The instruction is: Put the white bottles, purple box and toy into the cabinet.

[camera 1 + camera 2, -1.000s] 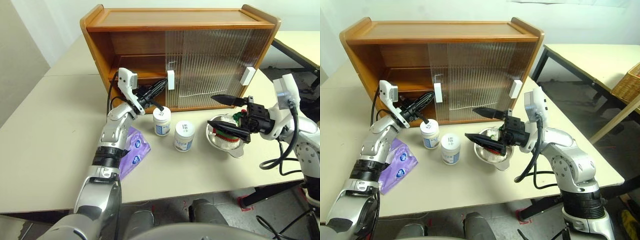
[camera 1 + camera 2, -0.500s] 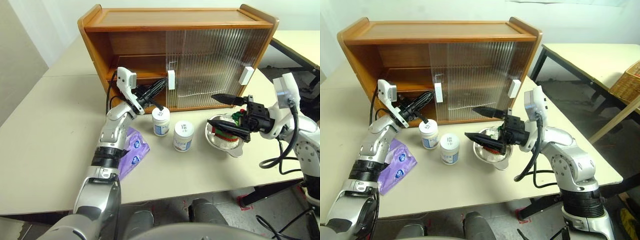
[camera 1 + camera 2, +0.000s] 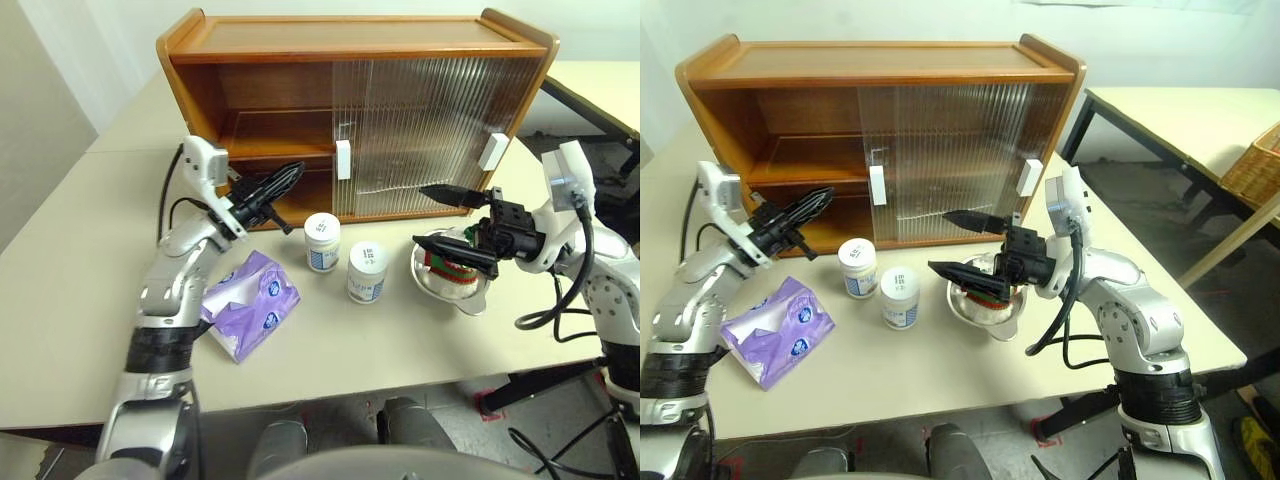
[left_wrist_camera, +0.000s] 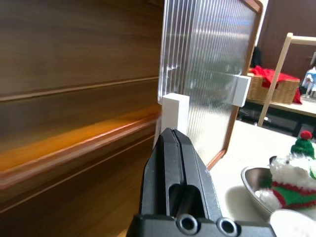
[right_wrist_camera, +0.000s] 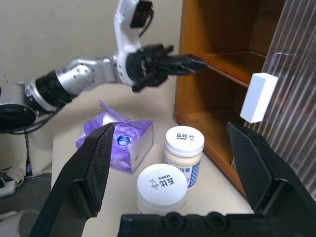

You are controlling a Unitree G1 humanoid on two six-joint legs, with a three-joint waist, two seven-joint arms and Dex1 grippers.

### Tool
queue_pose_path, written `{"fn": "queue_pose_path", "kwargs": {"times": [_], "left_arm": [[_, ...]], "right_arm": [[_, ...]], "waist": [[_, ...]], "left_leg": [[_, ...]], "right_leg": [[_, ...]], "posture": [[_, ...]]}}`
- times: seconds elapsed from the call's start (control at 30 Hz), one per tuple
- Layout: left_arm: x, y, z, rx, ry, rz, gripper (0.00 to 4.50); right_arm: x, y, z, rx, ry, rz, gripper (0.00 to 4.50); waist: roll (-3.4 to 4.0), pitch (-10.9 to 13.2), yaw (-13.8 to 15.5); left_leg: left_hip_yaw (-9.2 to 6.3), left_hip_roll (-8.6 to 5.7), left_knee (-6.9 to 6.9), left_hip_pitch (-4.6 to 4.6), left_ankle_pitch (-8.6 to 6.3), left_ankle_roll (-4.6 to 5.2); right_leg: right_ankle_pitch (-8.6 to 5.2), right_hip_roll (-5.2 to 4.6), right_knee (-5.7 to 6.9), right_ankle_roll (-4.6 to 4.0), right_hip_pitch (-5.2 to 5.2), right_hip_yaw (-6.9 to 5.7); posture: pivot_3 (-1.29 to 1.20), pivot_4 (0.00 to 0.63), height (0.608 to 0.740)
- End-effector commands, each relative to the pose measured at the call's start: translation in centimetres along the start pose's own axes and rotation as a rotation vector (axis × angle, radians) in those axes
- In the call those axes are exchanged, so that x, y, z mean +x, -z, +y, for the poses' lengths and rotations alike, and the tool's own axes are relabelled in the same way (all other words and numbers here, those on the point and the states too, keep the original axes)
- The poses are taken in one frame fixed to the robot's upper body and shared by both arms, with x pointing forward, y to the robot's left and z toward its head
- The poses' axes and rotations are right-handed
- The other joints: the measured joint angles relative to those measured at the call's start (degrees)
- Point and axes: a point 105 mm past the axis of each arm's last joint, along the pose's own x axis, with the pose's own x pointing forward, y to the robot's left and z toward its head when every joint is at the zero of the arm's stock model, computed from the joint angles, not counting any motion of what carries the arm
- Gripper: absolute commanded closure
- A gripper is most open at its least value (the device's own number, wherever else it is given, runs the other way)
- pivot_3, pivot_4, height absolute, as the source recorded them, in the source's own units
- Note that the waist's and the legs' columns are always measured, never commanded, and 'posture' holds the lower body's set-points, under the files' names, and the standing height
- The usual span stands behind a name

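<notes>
The left gripper (image 3: 288,176) has its two black fingers pressed together with nothing between them; it hangs in front of the open half of the cabinet (image 3: 355,40), level with the shelf and apart from the wood. The right gripper (image 3: 440,215) stands spread wide and empty, pointing across toward the left arm, above a steel bowl (image 3: 470,297) that sits in front of the cabinet's closed ribbed sliding doors (image 3: 420,130). The toy (image 3: 447,272), a white plush with red and green trim, lies in that bowl. The two white bottles (image 3: 322,241) stand upright on the table (image 3: 80,260) just before the cabinet's lower edge, near the white block handle (image 3: 343,159) of the middle door: one close to the cabinet, the other (image 3: 367,272) a little further out, between the first and the bowl. The purple box (image 3: 250,316), a crinkled tissue pack, lies on the table further from the cabinet than the bottles, just to the right of the left forearm.
</notes>
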Motion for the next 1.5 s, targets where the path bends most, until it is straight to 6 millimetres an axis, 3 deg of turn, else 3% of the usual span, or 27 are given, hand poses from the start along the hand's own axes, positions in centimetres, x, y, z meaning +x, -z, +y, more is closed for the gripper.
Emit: {"fn": "queue_pose_path", "kwargs": {"times": [0.03, 0.1, 0.2, 0.4, 0.57, 0.83, 1.13, 1.33, 1.5], "left_arm": [[-1.2, -1.9, -0.6, 0.015, 0.062, 0.007, 4.48], [-2.0, -2.6, -0.6, 0.032, 0.078, 0.029, 4.48], [-3.5, -3.4, -1.4, 0.033, 0.149, 0.093, 3.91], [-5.8, -4.5, -2.9, 0.047, 0.291, 0.246, 1.82], [-7.5, -5.1, -2.0, 0.101, 0.353, 0.387, 0.02], [-11.1, -3.1, -1.8, 0.141, 0.516, 0.679, 0.02], [-13.5, -1.5, -2.6, 0.148, 0.638, 0.820, 0.02], [-15.3, -0.3, -2.3, 0.271, 0.765, 0.929, 0.02], [-15.2, 0.8, -1.5, 0.364, 0.812, 0.913, 0.02]], "right_arm": [[0.5, 0.2, -0.1, -0.003, -0.022, 0.003, 0.00], [0.6, 0.3, -0.1, -0.001, -0.027, 0.002, 0.00], [0.7, 0.4, -0.3, 0.003, -0.040, 0.001, 0.00], [0.9, 0.4, -0.3, 0.009, -0.065, 0.003, 0.00], [0.9, 0.5, 0.2, 0.017, -0.103, 0.012, 0.00], [0.4, 0.6, 0.1, 0.013, -0.091, 0.029, 0.00], [0.3, 0.7, 0.1, 0.014, -0.079, 0.031, 0.00], [0.3, 0.8, 0.1, 0.021, -0.077, 0.032, 0.00], [0.4, 0.7, 0.1, 0.019, -0.075, 0.029, 0.00]], "waist": [[0.00, 0.0, 0.3], [0.01, 0.0, 0.6], [0.02, 0.0, 1.0], [0.02, 0.0, 1.9], [0.09, -0.1, 2.5], [0.12, -0.1, 2.6], [0.12, -0.1, 2.5], [0.13, -0.1, 2.5], [0.17, -0.1, 2.5]], "left_leg": [[0.00, 0.00, -0.01, 0.01, -0.01, -0.01], [0.00, 0.00, -0.06, 0.04, -0.01, -0.01], [0.00, 0.01, -0.18, 0.09, -0.01, -0.02], [0.00, 0.03, -0.50, 0.13, 0.00, -0.07], [0.00, 0.04, -0.79, 0.15, 0.03, -0.13], [0.00, 0.09, -0.92, 0.12, -0.15, -0.42], [0.00, 0.09, -0.92, 0.07, -0.31, -0.57], [0.00, 0.10, -0.92, 0.09, -0.35, -0.53], [0.00, 0.15, -0.90, 0.14, -0.34, -0.51]], "right_leg": [[0.00, 0.00, 0.00, -0.01, 0.00, 0.01], [0.01, 0.00, 0.00, -0.04, -0.01, 0.01], [0.01, 0.00, 0.00, -0.06, -0.05, 0.01], [-0.04, 0.00, 0.05, -0.50, -0.23, 0.01], [-0.21, 0.01, 0.28, -1.13, -0.43, 0.01], [-0.42, 0.02, 0.37, -1.64, -0.68, 0.01], [-0.63, 0.03, 0.38, -2.14, -0.87, 0.00], [-0.65, 0.04, 0.38, -2.17, -0.88, 0.00], [-0.63, 0.04, 0.42, -2.21, -0.91, -0.01]], "posture": [[-0.10, 0.000, 0.740], [-0.09, 0.000, 0.740], [-0.08, 0.000, 0.740], [-0.05, 0.000, 0.740], [-0.05, 0.000, 0.740], [-0.06, 0.000, 0.740], [-0.07, 0.000, 0.740], [-0.07, 0.000, 0.740], [-0.08, 0.000, 0.740]]}}
